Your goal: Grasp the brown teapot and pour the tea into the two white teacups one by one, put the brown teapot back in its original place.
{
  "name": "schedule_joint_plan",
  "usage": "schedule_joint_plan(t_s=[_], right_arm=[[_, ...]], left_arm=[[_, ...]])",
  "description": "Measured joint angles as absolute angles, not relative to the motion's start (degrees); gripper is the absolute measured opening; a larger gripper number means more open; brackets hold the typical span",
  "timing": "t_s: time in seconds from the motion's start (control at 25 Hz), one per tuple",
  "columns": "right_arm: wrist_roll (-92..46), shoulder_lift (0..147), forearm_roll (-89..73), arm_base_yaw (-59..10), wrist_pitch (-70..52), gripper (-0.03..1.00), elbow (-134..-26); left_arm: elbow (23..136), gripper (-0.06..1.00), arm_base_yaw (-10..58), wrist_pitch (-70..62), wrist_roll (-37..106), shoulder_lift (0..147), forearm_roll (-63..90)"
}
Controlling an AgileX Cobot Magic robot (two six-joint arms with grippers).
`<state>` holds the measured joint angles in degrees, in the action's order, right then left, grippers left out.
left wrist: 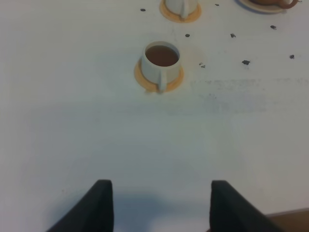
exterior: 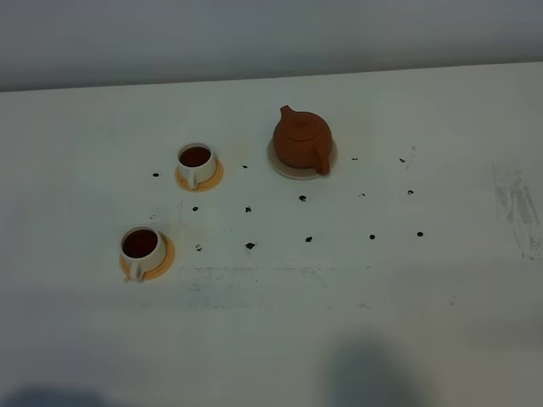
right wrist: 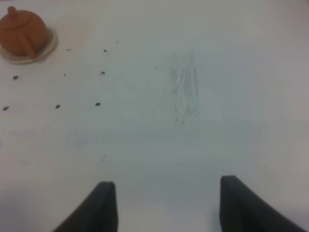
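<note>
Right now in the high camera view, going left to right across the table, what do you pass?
Near teacup on its orange saucer → far teacup on its saucer → brown teapot on its beige coaster.

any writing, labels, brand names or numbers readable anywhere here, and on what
None: no readable text in any view.
The brown teapot, its beige coaster and both white teacups on orange saucers are plain.
The small black marks on the white table are dots, not characters.
The grey smear is a scuff, not writing.
</note>
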<state>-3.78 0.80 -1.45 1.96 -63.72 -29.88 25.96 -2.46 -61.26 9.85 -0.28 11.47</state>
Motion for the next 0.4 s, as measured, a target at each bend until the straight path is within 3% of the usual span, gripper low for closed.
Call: schedule_joint_plan(t_s=[0.4], right_arm=[[-3.78, 0.80, -1.45, 1.96, -63.72, 0.47, -29.88]], left_arm=[[25.96, 0.44, -2.46, -61.26, 9.85, -0.28, 11.47]])
